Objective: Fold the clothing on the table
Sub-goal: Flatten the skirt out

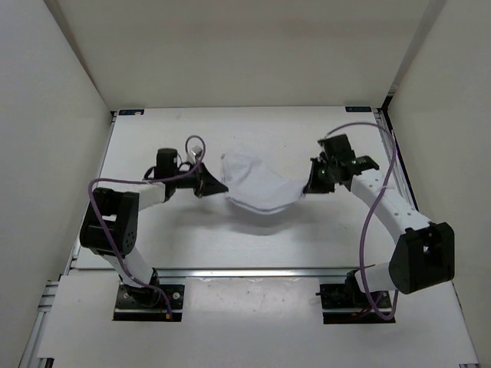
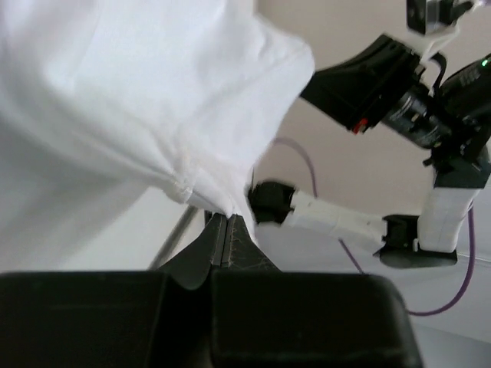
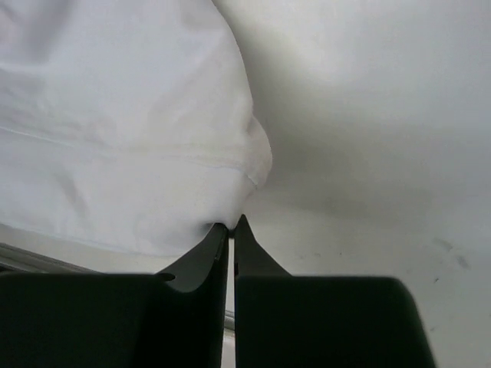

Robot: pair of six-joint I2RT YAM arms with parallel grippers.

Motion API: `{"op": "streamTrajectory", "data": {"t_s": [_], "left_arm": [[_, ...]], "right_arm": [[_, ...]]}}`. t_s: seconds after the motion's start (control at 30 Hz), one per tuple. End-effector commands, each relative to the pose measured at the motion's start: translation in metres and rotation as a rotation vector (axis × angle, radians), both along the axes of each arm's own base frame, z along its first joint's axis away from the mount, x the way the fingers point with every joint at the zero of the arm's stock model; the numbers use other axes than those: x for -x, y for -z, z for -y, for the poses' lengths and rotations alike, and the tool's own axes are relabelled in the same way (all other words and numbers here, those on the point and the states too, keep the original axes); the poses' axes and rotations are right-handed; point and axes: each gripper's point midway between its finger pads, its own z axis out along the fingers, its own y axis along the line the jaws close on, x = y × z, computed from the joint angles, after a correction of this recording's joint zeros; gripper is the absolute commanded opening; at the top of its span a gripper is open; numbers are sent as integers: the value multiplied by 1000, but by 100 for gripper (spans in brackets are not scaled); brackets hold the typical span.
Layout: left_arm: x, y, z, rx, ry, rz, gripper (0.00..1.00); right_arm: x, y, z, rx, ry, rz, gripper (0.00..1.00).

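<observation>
We are holding the thin, wrinkly white fabric garment slung between the two tools, above the large flat white table. The left gripper is pinching one end. In its wrist view the fingertips are pressed together on a bunched corner of cloth, and the rest of the garment is spreading up and away ahead of the tips. The right gripper is pinching the opposite end. In its wrist view the jaws are closed to a slit on a hemmed edge at the very tips, with the fabric lying ahead and to their left. Between the grippers the cloth is sagging in a shallow curve, and a soft shadow beneath suggests it is hanging clear of the surface.

We are judging the material to be light, limp and without stiffness, so it is likely to drape wherever it is unsupported. A firm pinch is unlikely to damage it, but a hold on a thin edge at the fingertips alone could slip. We are advising holds at corners or along the hem, seated deep between the pads, with both ends level
</observation>
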Motion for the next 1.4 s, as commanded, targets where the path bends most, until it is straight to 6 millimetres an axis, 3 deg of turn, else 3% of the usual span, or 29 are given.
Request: {"op": "streamTrajectory", "data": {"t_s": [0.0, 0.03, 0.07, 0.1, 0.13, 0.17, 0.23, 0.3, 0.37, 0.4, 0.5, 0.57, 0.73, 0.87, 0.93, 1.0, 1.03, 1.07, 1.13, 1.2, 1.23, 1.27, 1.33, 1.37], "left_arm": [[-74, -107, -8, 60, -81, 333, 0], [-97, -135, -18, 58, -136, 390, 0], [-108, -137, -20, 55, -149, 391, 0], [-122, -158, -22, 60, -170, 430, 0], [-131, -176, -28, 63, -200, 461, 0], [-141, -184, -36, 57, -242, 481, 0], [-150, -205, -44, 60, -280, 526, 0], [-149, -212, -55, 44, -300, 545, 0], [-138, -212, -56, 22, -281, 567, 0], [-128, -216, -57, 19, -279, 587, 0], [-86, -225, -53, 53, -214, 637, 0], [-57, -237, -52, 115, -178, 665, 0], [26, -254, -32, 232, -63, 680, 0], [62, -265, -32, 299, -41, 689, 0], [60, -259, -35, 301, -68, 670, 0], [44, -233, -39, 255, -117, 596, 0], [30, -214, -41, 214, -154, 543, 0], [21, -199, -42, 186, -172, 504, 0], [-4, -155, -47, 66, -246, 424, 0], [-28, -114, -45, 0, -268, 332, 0], [-36, -107, -41, -15, -276, 333, 0], [-46, -87, -35, -25, -267, 281, 0], [-71, -53, -24, -46, -250, 200, 0], [-77, -48, -18, -47, -239, 196, 0]], "right_arm": [[-69, -102, -1, 28, -27, 343, 0], [-87, -124, 3, 43, -18, 399, 0], [-94, -133, 3, 57, -23, 421, 0], [-106, -158, 10, 95, 0, 493, 0], [-111, -164, 8, 107, -4, 514, 0], [-119, -185, 9, 129, -8, 579, 0], [-123, -206, 6, 142, -13, 648, 0], [-124, -218, 9, 168, -14, 695, 0], [-111, -223, 2, 160, -49, 715, 0], [-109, -211, 0, 174, -67, 692, 0], [-74, -213, -11, 195, -126, 710, 0], [-45, -210, -28, 194, -184, 727, 0], [19, -224, -32, 129, -179, 743, 0], [48, -221, -30, 75, -203, 689, 0], [44, -221, -25, 54, -192, 669, 0], [33, -205, -22, 15, -201, 601, 0], [16, -201, -6, 16, -135, 577, 0], [12, -187, -14, -43, -177, 530, 0], [-11, -164, 3, -94, -104, 477, 0], [-33, -135, 3, -143, -97, 436, 0], [-43, -117, 5, -140, -95, 398, 0], [-57, -105, 2, -163, -96, 368, 0], [-77, -93, -5, -196, -115, 358, 0], [-87, -80, -3, -193, -103, 330, 0]]}}
